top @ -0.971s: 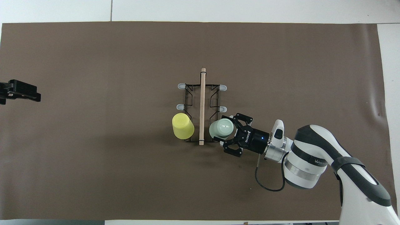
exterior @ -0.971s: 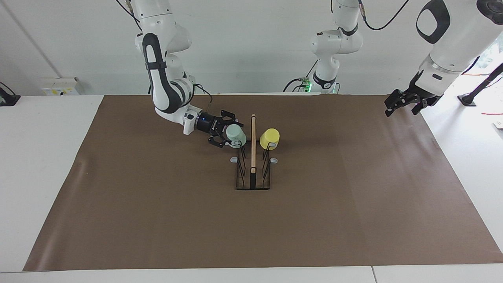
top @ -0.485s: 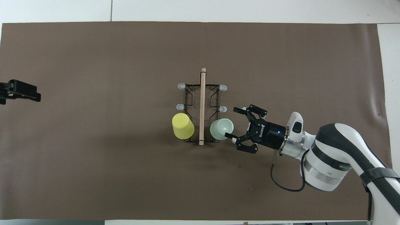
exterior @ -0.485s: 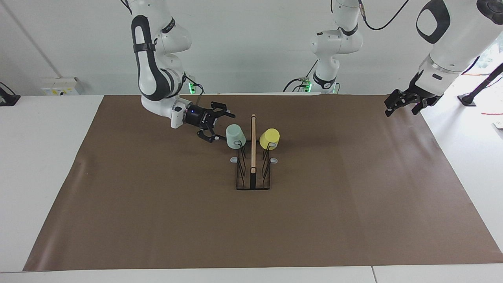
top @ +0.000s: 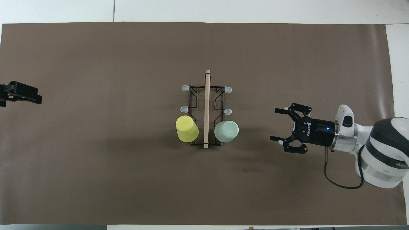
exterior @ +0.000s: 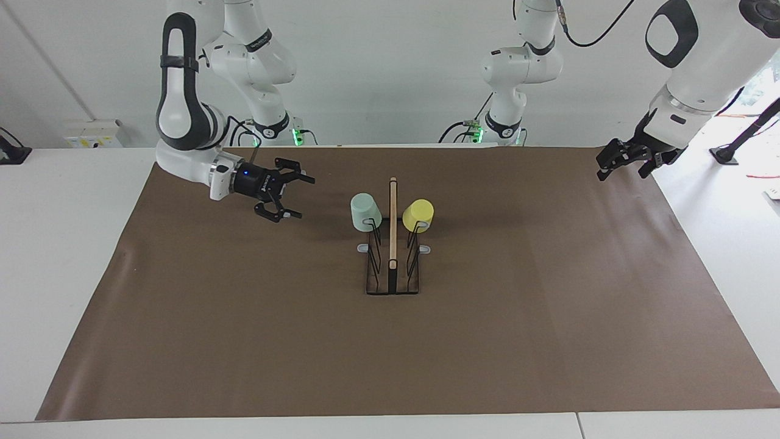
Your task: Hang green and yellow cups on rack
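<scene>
The rack (exterior: 392,268) (top: 206,95) stands mid-table, with its wooden bar level along the top. The pale green cup (exterior: 365,211) (top: 226,131) hangs upside down on a prong at the rack's end nearest the robots, on the right arm's side. The yellow cup (exterior: 418,214) (top: 187,128) hangs the same way on the left arm's side. My right gripper (exterior: 303,197) (top: 274,124) is open and empty, over the mat, well apart from the green cup toward the right arm's end. My left gripper (exterior: 609,164) (top: 22,95) waits over the mat's edge at the left arm's end.
A brown mat (exterior: 548,317) covers the table. Several grey-tipped prongs (top: 186,87) of the rack farther from the robots are bare. The left arm's base (exterior: 506,122) stands at the robots' edge of the table.
My right gripper has let go of the green cup, leaving it on its prong, and has drawn back toward the right arm's end. The left arm has not moved.
</scene>
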